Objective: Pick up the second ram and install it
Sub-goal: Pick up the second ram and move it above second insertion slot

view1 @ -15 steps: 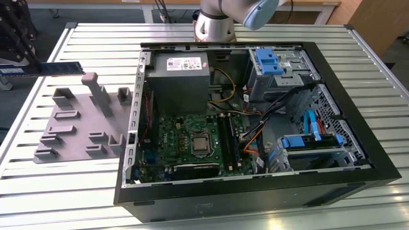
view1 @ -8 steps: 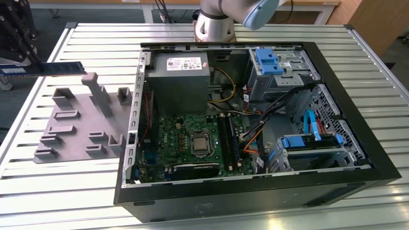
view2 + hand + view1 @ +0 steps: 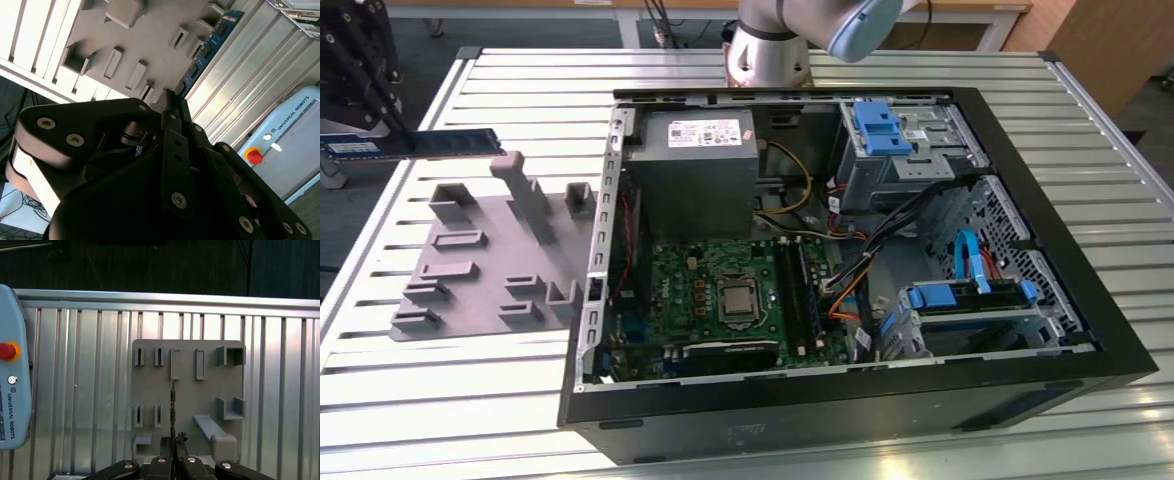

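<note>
- The exterior view stands high off the arm and looks down at a slant across the table (image 3: 480,420). The open case (image 3: 854,425) is in the middle, the tray (image 3: 480,290) at the exterior view's left, and the arm's base (image 3: 767,55) at the far end.
- The first wrist view looks straight down past the gripper (image 3: 172,442) onto the tray.
- The second wrist view sits close behind the gripper's links and looks slantwise along the ram (image 3: 207,47) towards the tray.
- All three views share tray and table; both wrist views share the pendant (image 3: 12,365).
</note>
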Motion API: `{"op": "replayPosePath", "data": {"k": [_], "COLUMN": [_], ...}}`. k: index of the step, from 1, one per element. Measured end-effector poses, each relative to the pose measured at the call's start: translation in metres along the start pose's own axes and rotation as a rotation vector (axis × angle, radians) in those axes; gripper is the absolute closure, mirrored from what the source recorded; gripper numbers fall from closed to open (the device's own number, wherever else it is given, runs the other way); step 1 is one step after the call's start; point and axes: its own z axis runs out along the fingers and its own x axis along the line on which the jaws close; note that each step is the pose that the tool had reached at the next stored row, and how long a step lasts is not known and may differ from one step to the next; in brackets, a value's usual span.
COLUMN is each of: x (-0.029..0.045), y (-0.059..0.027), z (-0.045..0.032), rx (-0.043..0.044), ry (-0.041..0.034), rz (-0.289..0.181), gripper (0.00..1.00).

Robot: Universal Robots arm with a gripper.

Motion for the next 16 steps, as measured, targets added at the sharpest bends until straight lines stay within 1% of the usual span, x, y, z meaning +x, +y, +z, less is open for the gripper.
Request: {"op": "replayPosePath", "data": {"k": [16], "x": [0.0002], "y": [-0.0082], "z": [-0.0001], "rx": [0.0000], "ry": [0.0000], "rz": [0.000], "gripper": [0.86]}}
